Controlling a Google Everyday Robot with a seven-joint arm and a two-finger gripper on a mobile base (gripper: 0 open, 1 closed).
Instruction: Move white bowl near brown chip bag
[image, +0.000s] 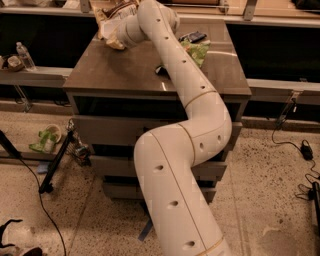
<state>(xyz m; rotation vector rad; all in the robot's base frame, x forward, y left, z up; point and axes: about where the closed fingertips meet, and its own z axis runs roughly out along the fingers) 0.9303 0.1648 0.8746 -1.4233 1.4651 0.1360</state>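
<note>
My gripper (109, 33) is at the far left corner of the brown table (115, 70), at the end of the long white arm that reaches across the tabletop. A pale rounded shape at the gripper's tip looks like the white bowl (113, 43), partly hidden by the wrist. The brown chip bag (121, 9), dark with a tan label, lies right behind the gripper at the table's back edge, close to the bowl. I cannot tell whether the bowl is held or resting on the table.
A green chip bag (199, 50) lies right of the arm, with a black object (193, 36) behind it. A side shelf at left holds a water bottle (25, 55). Cables and a stand leg (55, 165) are on the floor.
</note>
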